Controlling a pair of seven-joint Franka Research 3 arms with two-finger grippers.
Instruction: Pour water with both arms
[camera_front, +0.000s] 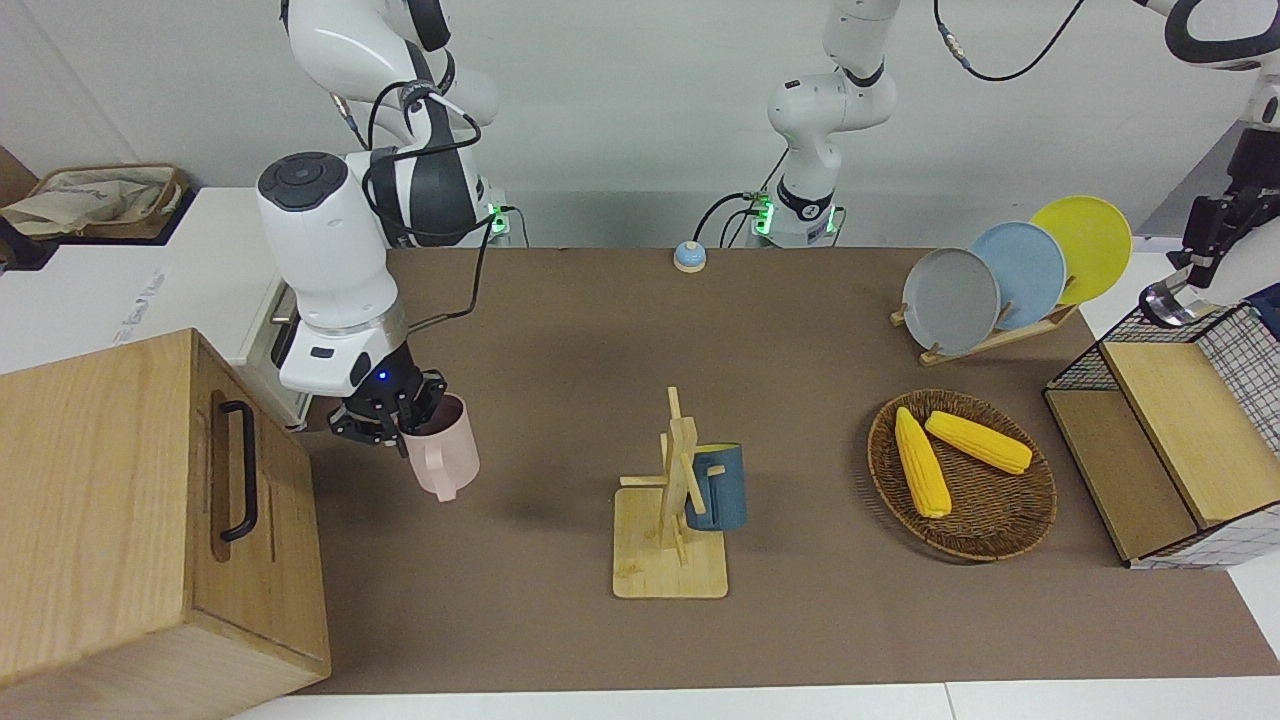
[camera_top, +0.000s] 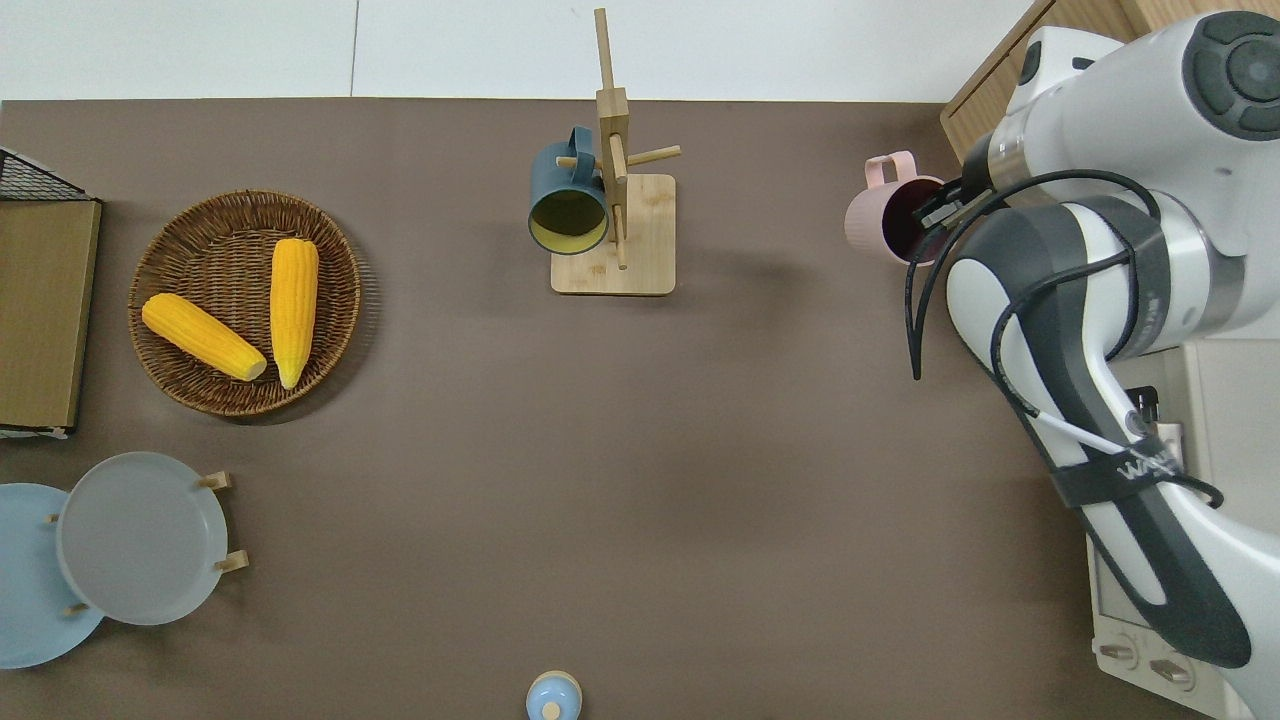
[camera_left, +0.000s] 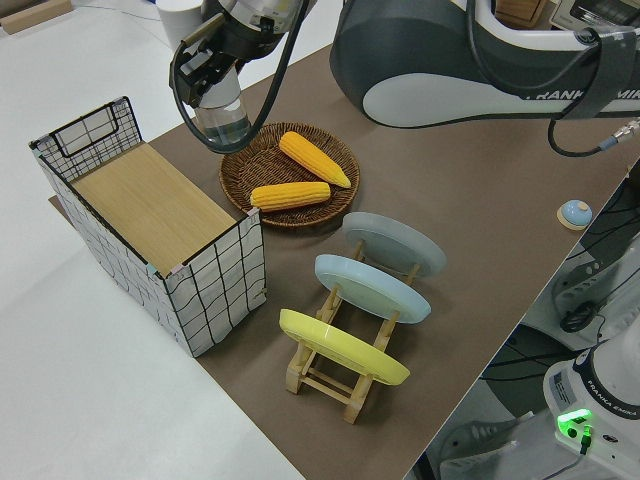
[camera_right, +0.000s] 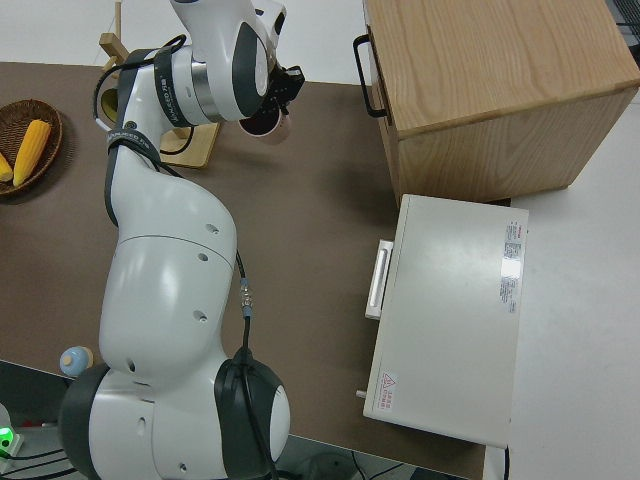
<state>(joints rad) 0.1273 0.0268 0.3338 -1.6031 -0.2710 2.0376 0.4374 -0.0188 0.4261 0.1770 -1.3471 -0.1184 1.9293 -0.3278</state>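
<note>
**Two arms aloft, each with a vessel**

Right gripper (camera_front: 385, 420): up in the air over the brown mat (camera_top: 640, 480), toward the right arm's end of the table, just beside the wooden cabinet (camera_front: 130, 520). Its fingers are closed on the rim of a pink mug (camera_front: 445, 447), one finger inside the mouth and one outside. The mug hangs tilted, with its handle pointing away from the robots and its mouth turned toward them.

Left gripper (camera_left: 205, 75): raised at the left arm's end of the table, by the edge of the wire-sided crate (camera_left: 150, 225), as the left side view shows. It is clamped round the middle of a long container, white above and clear below (camera_left: 222, 120), which hangs roughly upright. Whether the container holds any water I cannot tell.

Mug tree (camera_top: 615, 180): wooden, on a square base, mid-table and farther from the robots. A dark blue mug (camera_top: 568, 195) with a yellow inside hangs on one peg.

Wicker basket (camera_top: 180, 390): round, toward the left arm's end, holding two corn cobs (camera_top: 250, 315) side by side.

Plate rack (camera_left: 335, 375): wooden, nearer to the robots than the basket, with a grey plate (camera_front: 950, 300), a blue plate (camera_front: 1025, 270) and a yellow plate (camera_front: 1085, 245) standing on edge.

Small blue bell (camera_front: 690, 257): on the mat's edge nearest the robots, between the two arm bases.

White appliance (camera_right: 455, 320): flat box beside the cabinet, nearer to the robots.
</note>
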